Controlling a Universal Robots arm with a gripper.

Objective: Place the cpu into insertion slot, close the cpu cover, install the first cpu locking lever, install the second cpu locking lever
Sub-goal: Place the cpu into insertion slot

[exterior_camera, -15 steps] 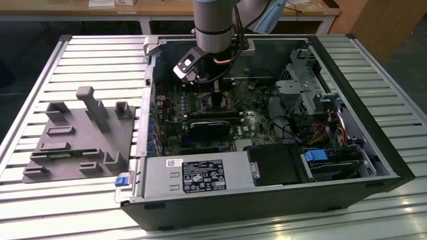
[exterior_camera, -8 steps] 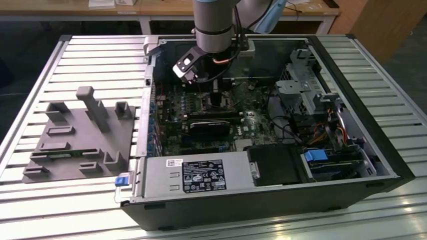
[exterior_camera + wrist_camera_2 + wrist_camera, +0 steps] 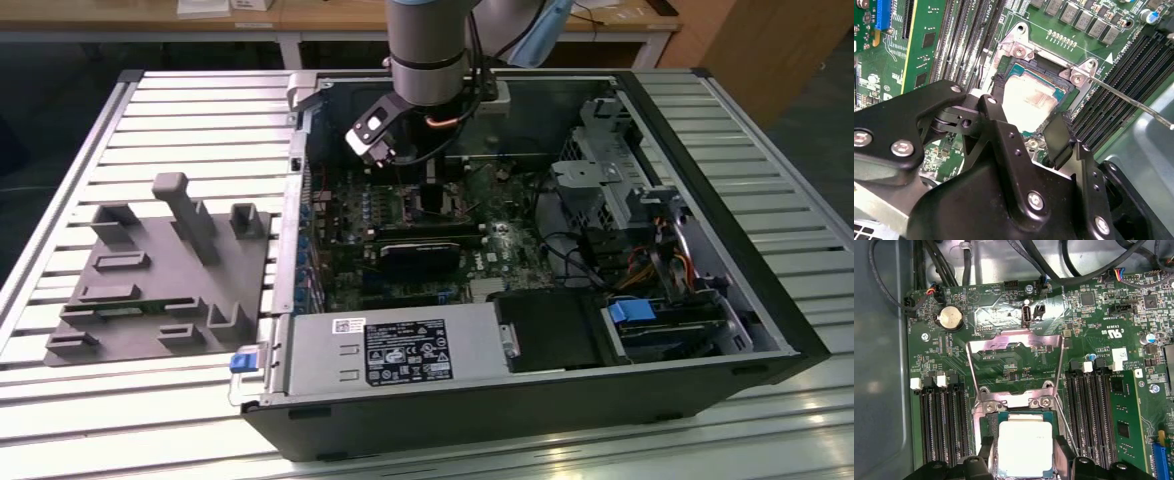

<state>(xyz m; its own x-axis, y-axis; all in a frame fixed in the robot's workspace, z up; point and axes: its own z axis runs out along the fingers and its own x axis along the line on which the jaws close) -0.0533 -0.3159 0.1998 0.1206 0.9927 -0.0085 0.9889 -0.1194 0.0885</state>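
In both wrist views the cpu, a pale silver square chip, lies flat in the insertion slot of the green motherboard. My gripper reaches down into the computer case. Its two black fingers stand open around the chip, so it is not shut on it. The cpu cover, a thin silvery frame with a big window, stands open at an angle beyond the socket. One thin wire locking lever stands raised beside the socket.
Long black memory slots flank the socket on both sides, with a memory stick in one. A coin battery and cables lie beyond the cover. Outside the case, a grey fixture block sits at the exterior view's left.
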